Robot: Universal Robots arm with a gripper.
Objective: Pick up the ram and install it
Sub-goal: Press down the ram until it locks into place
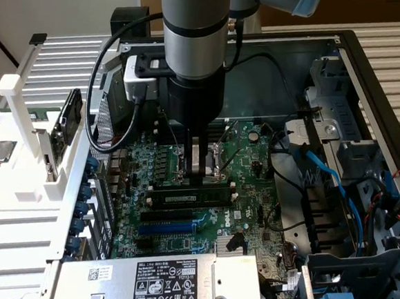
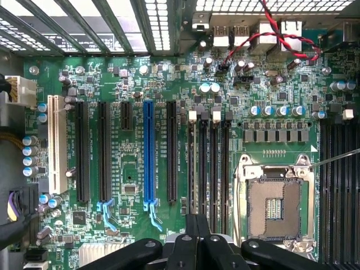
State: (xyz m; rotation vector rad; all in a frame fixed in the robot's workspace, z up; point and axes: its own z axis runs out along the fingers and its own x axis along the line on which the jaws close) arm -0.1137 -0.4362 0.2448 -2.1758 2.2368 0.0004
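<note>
While closed, gripper (image 1: 199, 171) at ram (image 1: 188, 198).

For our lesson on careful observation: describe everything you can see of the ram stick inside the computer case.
The ram is a long, narrow, flat dark stick with a pale label strip along its face. It lies across the green motherboard among the memory slots, just below the processor socket in the exterior view, level and lengthwise with the slots. The shut pincer stands directly above its middle, fingertips at its upper edge; whether they actually touch it cannot be told.
</note>
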